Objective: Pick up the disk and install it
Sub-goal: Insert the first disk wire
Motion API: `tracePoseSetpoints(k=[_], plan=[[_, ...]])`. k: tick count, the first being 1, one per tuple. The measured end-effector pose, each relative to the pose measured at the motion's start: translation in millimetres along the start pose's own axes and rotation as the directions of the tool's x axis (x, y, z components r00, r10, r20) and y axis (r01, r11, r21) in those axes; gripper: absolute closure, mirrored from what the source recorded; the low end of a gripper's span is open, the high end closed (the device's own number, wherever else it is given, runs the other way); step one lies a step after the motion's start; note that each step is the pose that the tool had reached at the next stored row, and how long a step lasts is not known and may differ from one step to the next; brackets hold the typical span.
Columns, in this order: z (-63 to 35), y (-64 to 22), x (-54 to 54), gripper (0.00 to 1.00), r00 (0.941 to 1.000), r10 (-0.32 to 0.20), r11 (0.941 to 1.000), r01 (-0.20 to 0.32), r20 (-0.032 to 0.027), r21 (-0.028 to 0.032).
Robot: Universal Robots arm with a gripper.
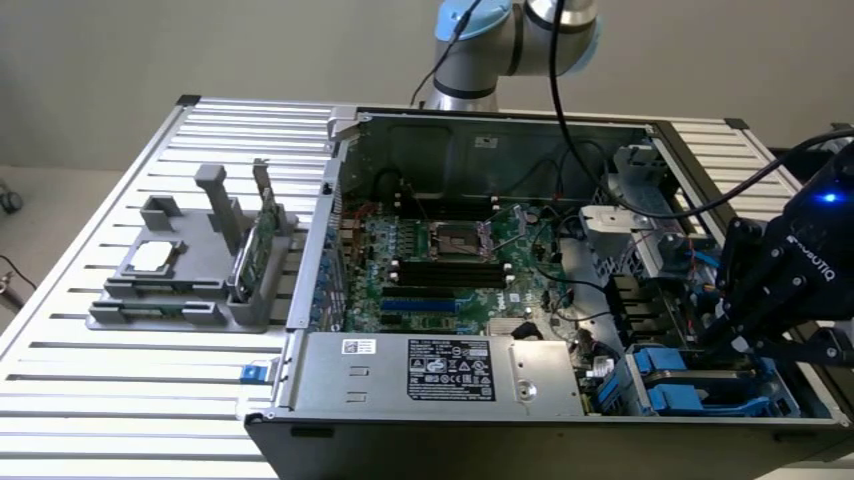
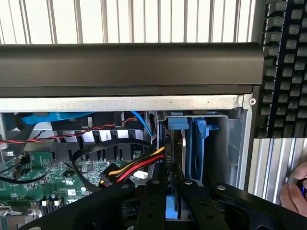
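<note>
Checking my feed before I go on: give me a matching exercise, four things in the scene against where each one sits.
1 disk
2 processor chip
3 green circuit card
4 gripper

A standing on edge in the grey holder
B lying flat on the grey holder
C in the drive bay
D closed on the disk

Pairs: 1-C, 2-B, 3-A, 4-D

Arm: grey joints with light-blue caps, at top of exterior view. Wrist: black, small blue light on, at exterior view's right, reaching down. Gripper: jaws almost together, two black fingers side by side, clamping blue edge of disk between them.
</note>
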State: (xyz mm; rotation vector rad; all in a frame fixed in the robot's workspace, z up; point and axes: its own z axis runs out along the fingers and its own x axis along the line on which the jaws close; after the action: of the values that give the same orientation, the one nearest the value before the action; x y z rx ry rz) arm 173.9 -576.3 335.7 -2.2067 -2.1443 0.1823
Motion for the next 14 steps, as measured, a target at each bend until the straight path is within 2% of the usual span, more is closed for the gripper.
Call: tracePoseSetpoints(k=[3, 8, 14], plan=[[0.1, 0.1, 0.9, 0.83, 1.0000, 0.005, 1.0000, -0.005, 0.0046, -0.0018], [0.1, 0.0, 1.0, 0.83, 1.0000, 0.005, 1.0000, -0.005, 0.0056, -0.0030], [0.9, 0.0, 1.2, 0.83, 1.0000, 0.006, 0.9998, -0.006, 0.0051, -0.0167]])
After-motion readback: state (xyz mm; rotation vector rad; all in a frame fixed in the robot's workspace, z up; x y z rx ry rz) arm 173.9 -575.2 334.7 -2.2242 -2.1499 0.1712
